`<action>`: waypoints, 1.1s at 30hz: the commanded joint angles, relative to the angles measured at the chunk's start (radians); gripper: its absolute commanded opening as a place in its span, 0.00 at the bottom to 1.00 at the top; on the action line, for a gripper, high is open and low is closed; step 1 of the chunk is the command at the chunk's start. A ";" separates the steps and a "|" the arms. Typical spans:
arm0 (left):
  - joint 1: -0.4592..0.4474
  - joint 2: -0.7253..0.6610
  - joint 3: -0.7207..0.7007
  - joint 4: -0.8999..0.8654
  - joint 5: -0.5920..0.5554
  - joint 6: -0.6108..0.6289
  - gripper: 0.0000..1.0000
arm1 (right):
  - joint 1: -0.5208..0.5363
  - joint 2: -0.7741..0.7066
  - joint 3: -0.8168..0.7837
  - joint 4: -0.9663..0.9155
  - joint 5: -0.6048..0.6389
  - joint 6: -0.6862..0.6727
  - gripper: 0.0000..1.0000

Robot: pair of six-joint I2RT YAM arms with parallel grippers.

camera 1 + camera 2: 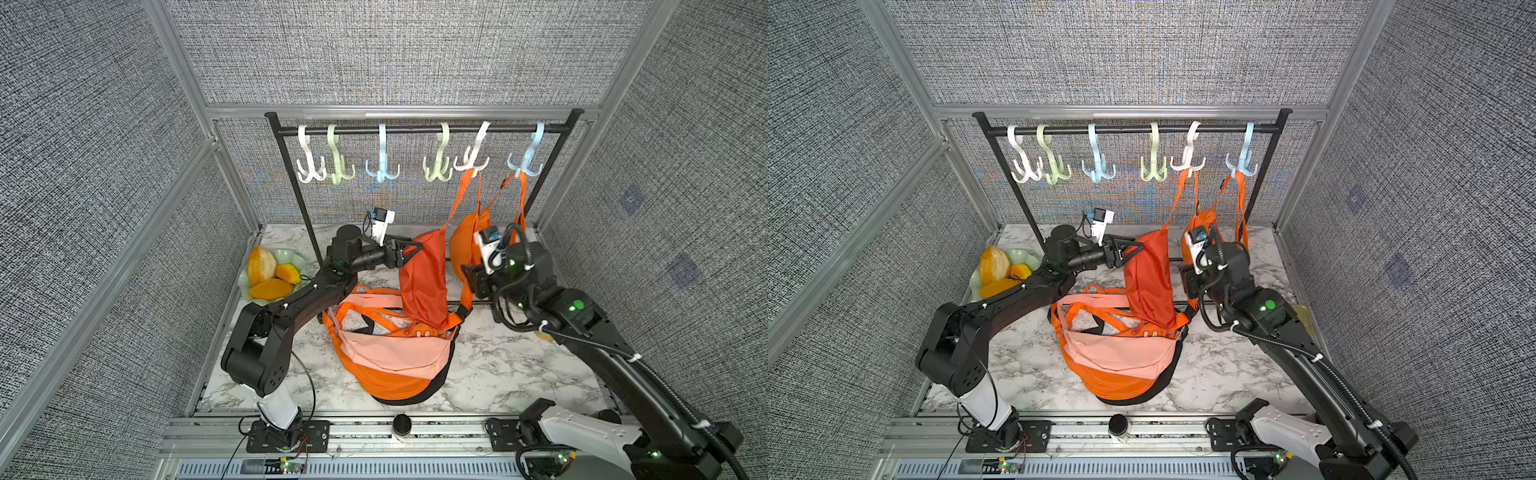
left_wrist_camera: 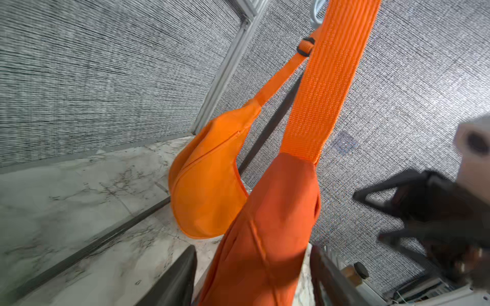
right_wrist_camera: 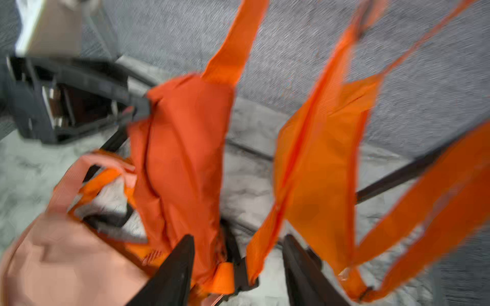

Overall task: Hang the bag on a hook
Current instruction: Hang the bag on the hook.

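Marble-patterned tabletop [image 1: 519,374] formed the floor of a booth walled with grey woven panels [image 1: 395,54], and nearest us an aluminium rail [image 1: 449,430] carried both arm bases. Just beyond it we saw a pile of bags [image 1: 390,357], peach over orange, slumped on the marble. The small print on one orange edge was too fine for us to read.

Farther in, the left gripper [image 1: 411,251] reached sideways at the top edge of the dark orange bag [image 1: 424,282]. Its wrist view showed us the fingers [image 2: 183,275] spread apart with the bag's body between them, released rather than pinched. Whether either pad brushed the cloth we could not tell. The right gripper [image 3: 238,265] sat on the bag's other side, low near its buckled end. Its fingers [image 3: 177,267] also stood apart, clamping nothing, with strap ends lying between them in a blurred picture.

The dark orange bag hung by its strap from the white hook [image 1: 471,160], its lower end down at the pile's edge. Just beside it we saw a bright orange bag [image 1: 459,245] hanging from the blue hook [image 1: 525,160]. Off to the left, a plate [image 1: 299,259] of yellow fruit rested on the marble. At the back, the black rack [image 1: 415,129] carried six hooks in all.
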 commanded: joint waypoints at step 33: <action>0.080 -0.717 -0.447 -0.152 -0.358 0.076 0.71 | -0.064 0.568 0.059 0.014 0.435 0.270 0.80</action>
